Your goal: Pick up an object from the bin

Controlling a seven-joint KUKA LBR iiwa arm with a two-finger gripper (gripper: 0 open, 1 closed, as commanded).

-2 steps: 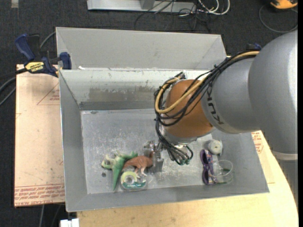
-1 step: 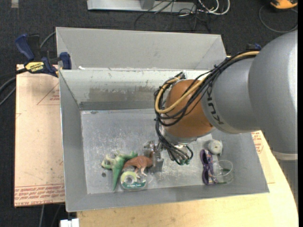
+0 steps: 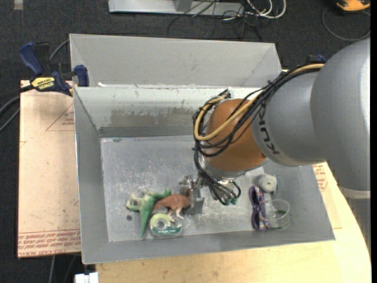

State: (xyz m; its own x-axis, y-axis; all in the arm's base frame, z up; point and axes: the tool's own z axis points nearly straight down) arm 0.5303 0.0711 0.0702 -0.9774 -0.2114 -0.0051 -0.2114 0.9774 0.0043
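Several small things lay loose in the grey metal bin (image 3: 147, 152) as the arm's tool (image 3: 192, 196) stood low over the floor, just beside a brown toy animal (image 3: 172, 203), on that toy's side nearest the arm. The closeness suggested the toy was the thing most likely to be picked. Nothing could be seen in the tool's hold, and whether it stood open or closed could not be told from this angle. The orange wrist cover (image 3: 232, 137) and its looped cables hung directly above, apparently because the arm had to come down steeply to clear the bin's sloping walls. On the toy's far side from the tool, a long green piece (image 3: 147, 212) and a pale green-and-white piece (image 3: 136, 202) crowded against it. A clear roll-shaped thing (image 3: 165, 226) lay just in front of it, so a grasp there risked dragging neighbours along. Well apart from the toy, beyond the tool, were a purple thing (image 3: 257, 208), a clear cup (image 3: 278, 213) and a small white piece (image 3: 268, 183).
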